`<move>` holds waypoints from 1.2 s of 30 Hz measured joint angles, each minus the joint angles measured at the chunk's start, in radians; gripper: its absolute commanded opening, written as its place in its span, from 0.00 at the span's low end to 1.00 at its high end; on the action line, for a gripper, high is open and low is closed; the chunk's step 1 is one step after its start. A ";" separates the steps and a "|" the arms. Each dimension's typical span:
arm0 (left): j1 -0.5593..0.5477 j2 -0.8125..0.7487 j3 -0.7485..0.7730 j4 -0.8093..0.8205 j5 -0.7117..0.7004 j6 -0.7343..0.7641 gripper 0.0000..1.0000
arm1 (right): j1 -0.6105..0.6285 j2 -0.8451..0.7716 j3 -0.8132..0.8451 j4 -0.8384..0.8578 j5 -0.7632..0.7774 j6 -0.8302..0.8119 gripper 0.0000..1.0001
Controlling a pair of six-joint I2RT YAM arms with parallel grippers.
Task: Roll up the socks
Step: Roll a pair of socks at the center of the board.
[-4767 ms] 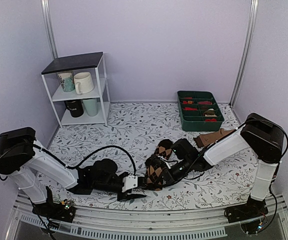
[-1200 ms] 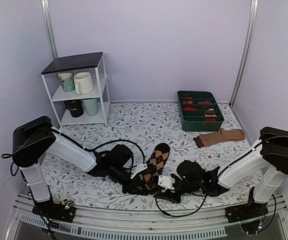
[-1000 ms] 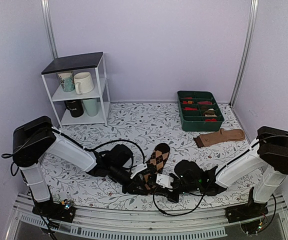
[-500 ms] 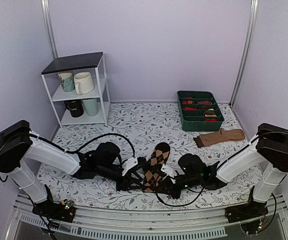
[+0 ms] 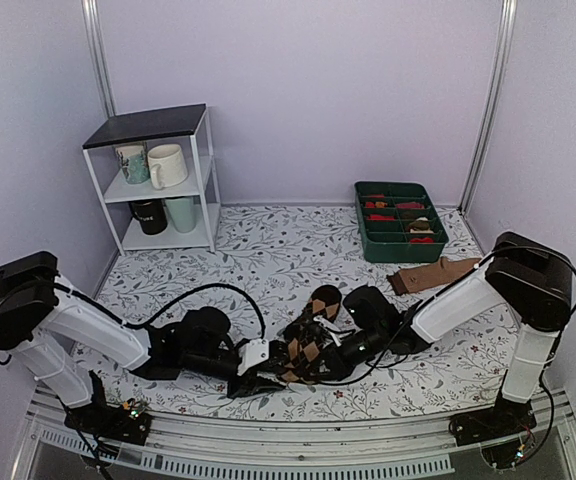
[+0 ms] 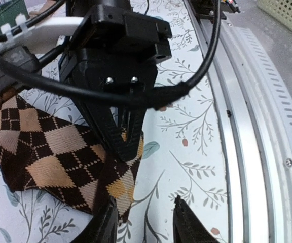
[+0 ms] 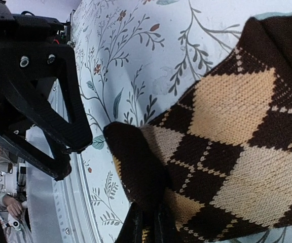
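Inspecting the work area finds the long dark brown knit socks with tan-orange argyle diamonds point(image 5: 316, 330) lying on the floral-print bench point(image 5: 268, 250) just beyond the silver rail point(image 5: 298, 438) at its near edge, about opposite the rail's middle, with no tight roll visible. Right arm's fingers point(image 6: 121, 132) are pinched shut on the dark corner of fabric nearest the rail. Left arm's fingers point(image 6: 108, 228) stand partly apart and hold nothing, set between that corner and the rail; whether one tip touches the sock edge cannot be told. Risk one: the pinch takes only a small corner, and it is not clear that both socks or all layers are caught. Turning it over could carry one layer and leave the rest flat, giving a skewed or partial roll. Risk two: soft knit can creep out of so narrow a bite under any pull. Risk three: both sets of fingers are crowded at the same corner, and a black cable point(image 6: 151, 93) drapes across the right arm's wrist body close by. Closing or advancing the left fingers could strike the right ones or snag the cable. Risk four: work is close to the rail, so a drag toward it could pull fabric over the bench edge. Recommended: a deeper second hold before any turning.
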 measured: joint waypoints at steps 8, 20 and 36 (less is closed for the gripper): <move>-0.036 0.077 -0.003 0.109 -0.151 0.049 0.43 | -0.051 0.043 0.023 -0.025 -0.132 0.057 0.00; -0.040 0.165 0.037 0.123 -0.195 0.065 0.15 | -0.067 0.066 0.032 -0.031 -0.189 0.063 0.00; -0.005 0.200 0.154 -0.042 -0.027 -0.051 0.00 | -0.076 -0.018 0.000 -0.111 -0.168 0.018 0.28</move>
